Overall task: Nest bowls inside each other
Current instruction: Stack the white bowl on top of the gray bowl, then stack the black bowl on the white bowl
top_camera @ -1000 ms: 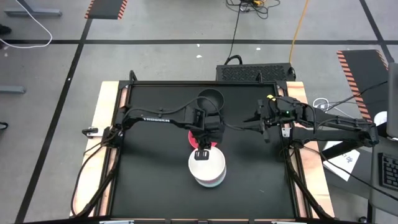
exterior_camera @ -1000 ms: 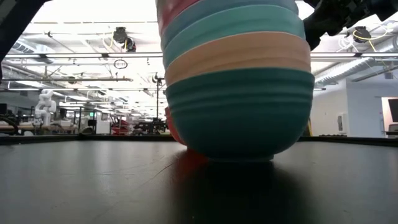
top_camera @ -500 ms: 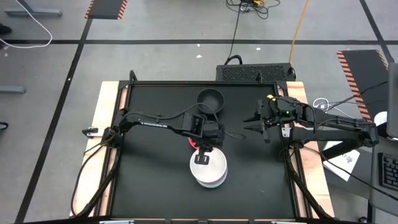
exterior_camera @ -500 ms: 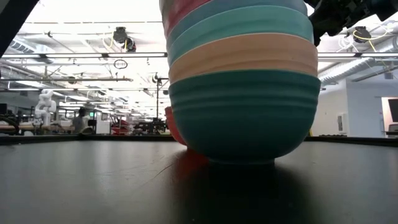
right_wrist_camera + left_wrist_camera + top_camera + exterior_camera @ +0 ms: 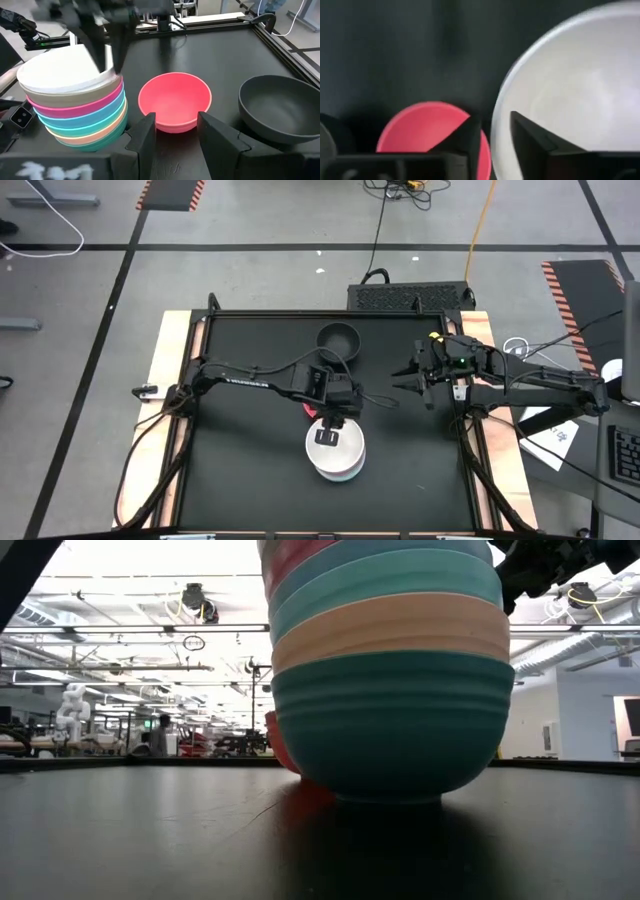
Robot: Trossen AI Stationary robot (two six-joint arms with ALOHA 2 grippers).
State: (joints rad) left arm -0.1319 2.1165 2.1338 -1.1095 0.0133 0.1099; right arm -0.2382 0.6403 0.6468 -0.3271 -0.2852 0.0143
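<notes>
Left gripper (image 5: 492, 142) straddling white bowl (image 5: 570, 95) rim atop stack, fingers parted; right gripper (image 5: 175, 132) hovering open over right side of table.

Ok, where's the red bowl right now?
In the high view the red bowl sits on the table mid-mat, just behind the stack of bowls, mostly hidden under the left gripper.

Overhead camera looks straight down on the whole black table (image 5: 250, 480). A table-level camera sits very near the bowl stack (image 5: 385, 670), facing the room. Both wrist cameras look past their own fingers, sharing the red bowl (image 5: 175, 102) and the stack.
</notes>
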